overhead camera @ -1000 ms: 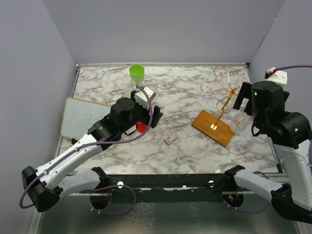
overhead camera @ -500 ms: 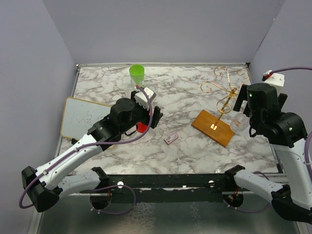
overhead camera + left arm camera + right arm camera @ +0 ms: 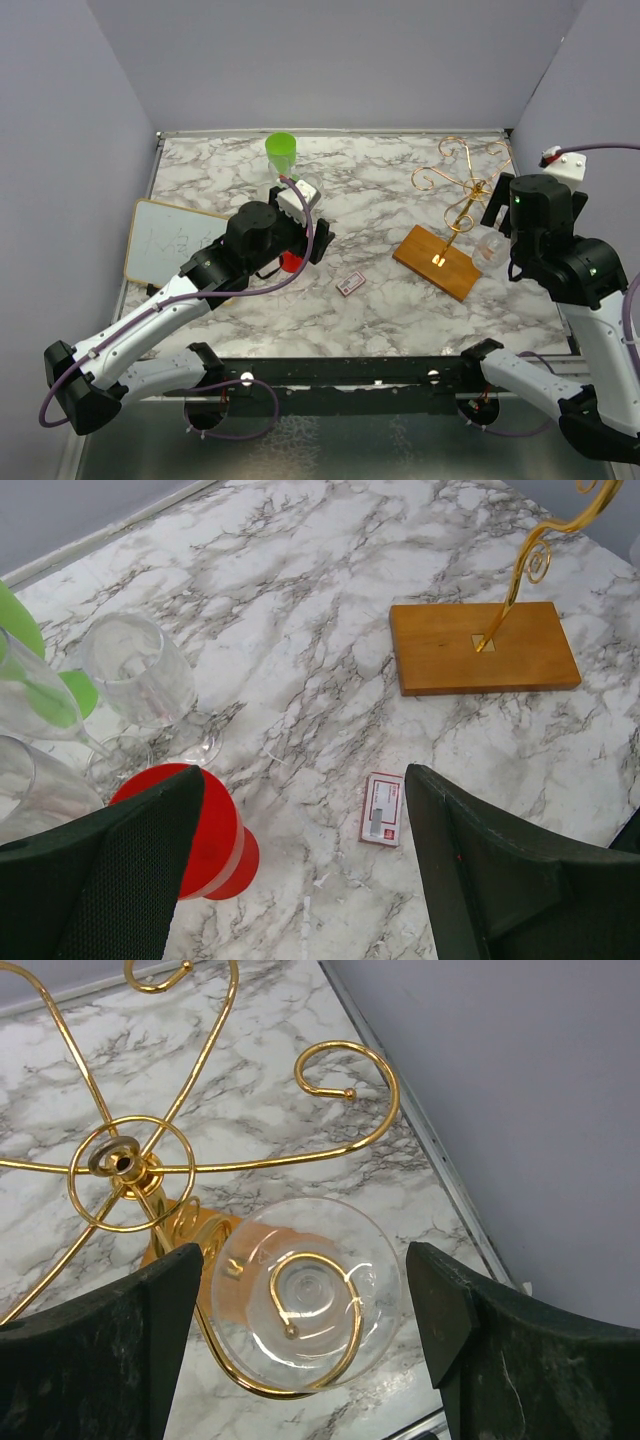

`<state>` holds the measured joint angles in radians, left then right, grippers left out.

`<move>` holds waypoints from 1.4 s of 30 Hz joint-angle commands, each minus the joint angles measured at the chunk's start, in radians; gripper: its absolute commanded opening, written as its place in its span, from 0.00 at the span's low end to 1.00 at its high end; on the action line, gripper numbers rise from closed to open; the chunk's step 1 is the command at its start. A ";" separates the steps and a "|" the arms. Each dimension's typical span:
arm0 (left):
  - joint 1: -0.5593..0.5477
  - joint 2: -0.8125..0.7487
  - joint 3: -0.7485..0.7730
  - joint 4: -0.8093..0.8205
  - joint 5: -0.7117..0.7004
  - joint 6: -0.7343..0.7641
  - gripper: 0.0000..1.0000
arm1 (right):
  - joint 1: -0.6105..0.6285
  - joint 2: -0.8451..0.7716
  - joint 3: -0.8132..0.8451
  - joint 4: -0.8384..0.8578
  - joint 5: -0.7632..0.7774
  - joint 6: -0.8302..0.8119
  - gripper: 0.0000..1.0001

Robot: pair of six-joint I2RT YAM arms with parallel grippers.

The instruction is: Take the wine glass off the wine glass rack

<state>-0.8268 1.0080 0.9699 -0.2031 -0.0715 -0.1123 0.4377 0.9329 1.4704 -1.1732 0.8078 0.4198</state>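
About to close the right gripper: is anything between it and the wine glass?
Nothing visible stands between the right gripper and the wine glass, which shows between its open fingers. A curl of the wine glass rack hooks round the stem, though.

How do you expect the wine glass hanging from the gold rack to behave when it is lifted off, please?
The wine glass is clear and thin-looking, so probably fragile and slippery. It hangs by its foot in a curl of the wine glass rack, so it may snag or swing.
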 commanded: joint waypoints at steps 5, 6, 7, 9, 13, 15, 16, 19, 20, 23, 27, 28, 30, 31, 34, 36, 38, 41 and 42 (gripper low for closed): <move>-0.006 -0.017 -0.011 0.018 -0.021 0.016 0.84 | 0.003 -0.001 -0.013 0.066 0.031 -0.016 0.83; -0.007 -0.016 -0.012 0.017 -0.021 0.017 0.84 | 0.004 -0.003 -0.017 0.067 0.031 -0.016 0.83; -0.007 -0.017 -0.012 0.017 -0.022 0.018 0.84 | 0.004 -0.005 -0.021 0.067 0.031 -0.016 0.83; -0.009 -0.017 -0.011 0.017 -0.023 0.018 0.84 | 0.004 -0.008 -0.028 0.070 0.032 -0.018 0.83; -0.011 -0.018 -0.013 0.016 -0.025 0.022 0.84 | 0.004 -0.008 -0.039 0.070 0.034 -0.018 0.80; -0.010 -0.018 -0.013 0.014 -0.027 0.021 0.84 | 0.004 -0.012 -0.040 0.073 0.037 -0.022 0.78; -0.011 -0.019 -0.012 0.014 -0.027 0.021 0.83 | 0.004 -0.014 -0.038 0.076 0.038 -0.024 0.76; -0.010 -0.019 -0.012 0.014 -0.027 0.022 0.84 | 0.004 -0.018 -0.034 0.084 0.034 -0.036 0.72; -0.011 -0.019 -0.013 0.014 -0.027 0.021 0.84 | 0.004 -0.019 -0.032 0.084 0.036 -0.037 0.70; -0.012 -0.020 -0.013 0.014 -0.027 0.021 0.84 | 0.004 -0.019 -0.022 0.080 0.043 -0.040 0.68; -0.011 -0.018 -0.013 0.015 -0.027 0.022 0.84 | 0.004 -0.028 -0.003 0.083 0.043 -0.060 0.62; -0.012 -0.017 -0.012 0.016 -0.026 0.022 0.83 | 0.004 -0.029 0.001 0.082 0.044 -0.066 0.61; -0.012 -0.015 -0.013 0.017 -0.025 0.021 0.84 | 0.004 -0.032 0.008 0.081 0.044 -0.082 0.58; -0.011 -0.014 -0.013 0.017 -0.025 0.022 0.84 | 0.004 -0.034 0.011 0.078 0.044 -0.090 0.58; -0.012 -0.011 -0.013 0.017 -0.025 0.021 0.84 | 0.003 -0.045 0.011 0.075 0.040 -0.110 0.56; -0.011 -0.008 -0.011 0.017 -0.024 0.020 0.84 | 0.004 -0.055 0.010 0.075 0.022 -0.122 0.55; -0.011 -0.006 -0.010 0.019 -0.024 0.017 0.84 | 0.003 -0.066 0.005 0.079 0.004 -0.132 0.53; -0.011 -0.005 -0.010 0.019 -0.025 0.017 0.84 | 0.004 -0.085 -0.011 0.093 -0.010 -0.171 0.51; -0.011 -0.004 -0.011 0.020 -0.026 0.016 0.84 | 0.004 -0.093 -0.017 0.099 -0.012 -0.183 0.51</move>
<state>-0.8333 1.0080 0.9672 -0.2035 -0.0772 -0.0982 0.4377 0.8730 1.4464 -1.1290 0.8139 0.2913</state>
